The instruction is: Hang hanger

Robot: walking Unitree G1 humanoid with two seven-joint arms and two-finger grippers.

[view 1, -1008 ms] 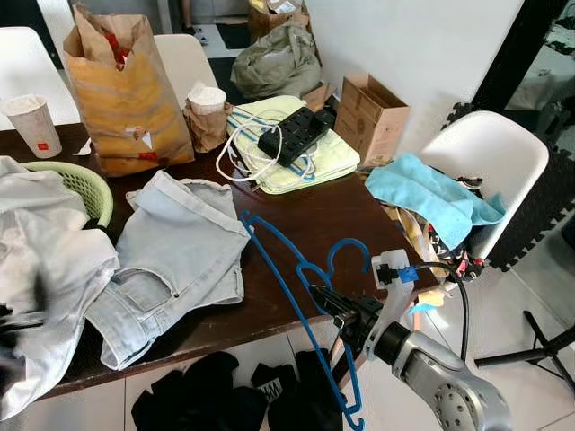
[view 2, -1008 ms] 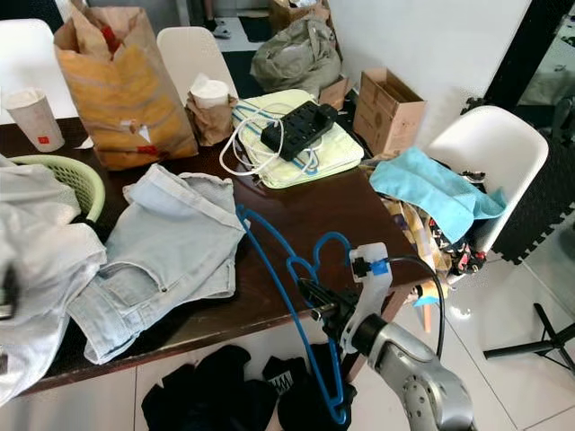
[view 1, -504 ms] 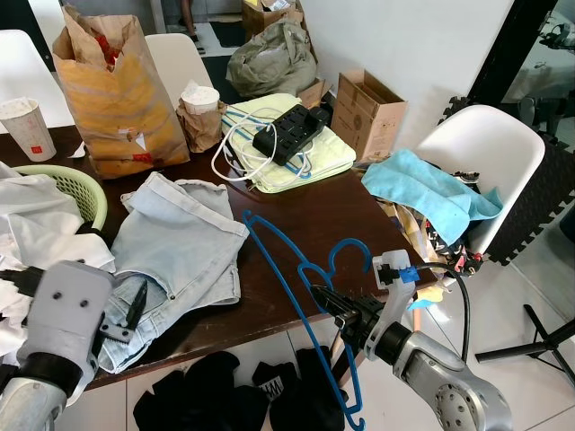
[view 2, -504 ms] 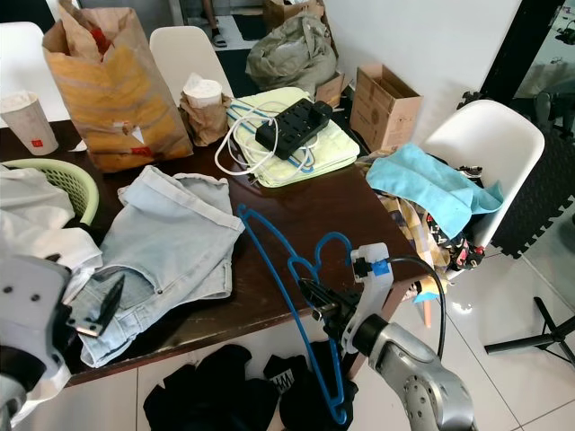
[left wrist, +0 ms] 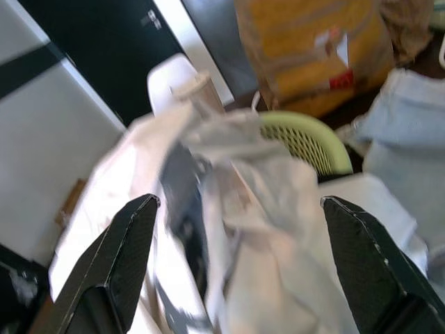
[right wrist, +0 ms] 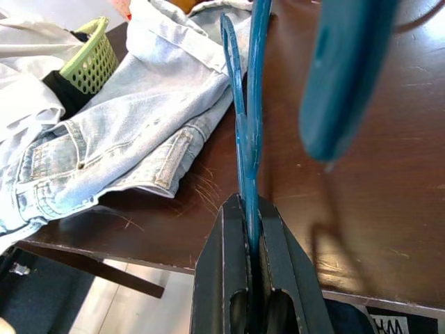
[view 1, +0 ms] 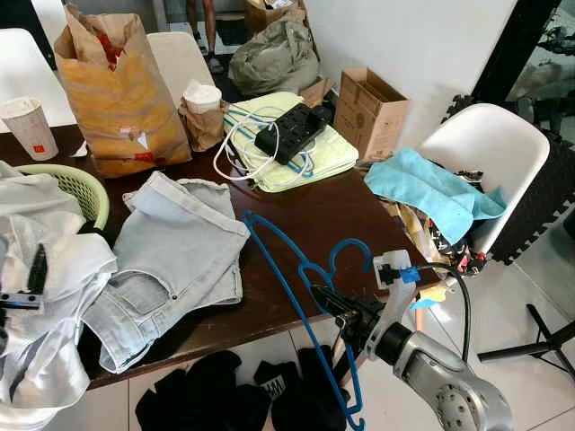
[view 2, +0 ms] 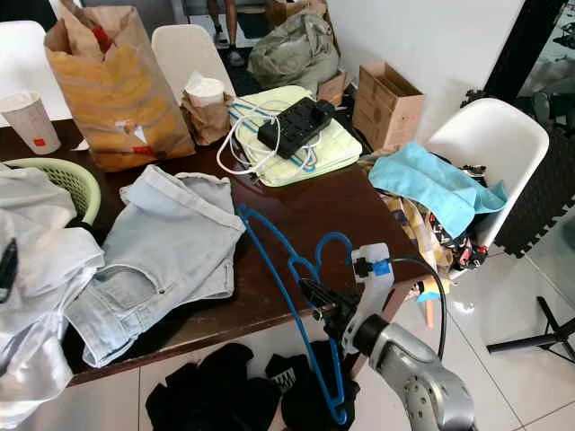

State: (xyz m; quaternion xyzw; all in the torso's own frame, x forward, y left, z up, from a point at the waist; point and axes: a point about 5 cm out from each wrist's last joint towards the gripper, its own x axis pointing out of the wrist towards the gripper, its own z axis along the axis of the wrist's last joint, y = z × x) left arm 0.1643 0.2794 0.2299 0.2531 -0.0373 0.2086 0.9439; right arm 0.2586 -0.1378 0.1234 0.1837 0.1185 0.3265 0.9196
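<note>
Right gripper [view 1: 325,299] clenched on blue hanger [view 1: 286,279], held at the near edge of the brown table [view 1: 314,211] beside the denim shorts [view 1: 171,256]; left gripper [left wrist: 236,271] spread open over pale garment [left wrist: 236,209]; hanging apparently not yet done.

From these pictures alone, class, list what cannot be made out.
- Blue hanger: it is partly hidden by the right gripper in the left eye view.
- Pale garment: blurred in the left wrist view, type unclear.
- Paper bag: its contents are hidden by its own sides.
- Dark clothes under the table: too shadowed to identify.
</note>
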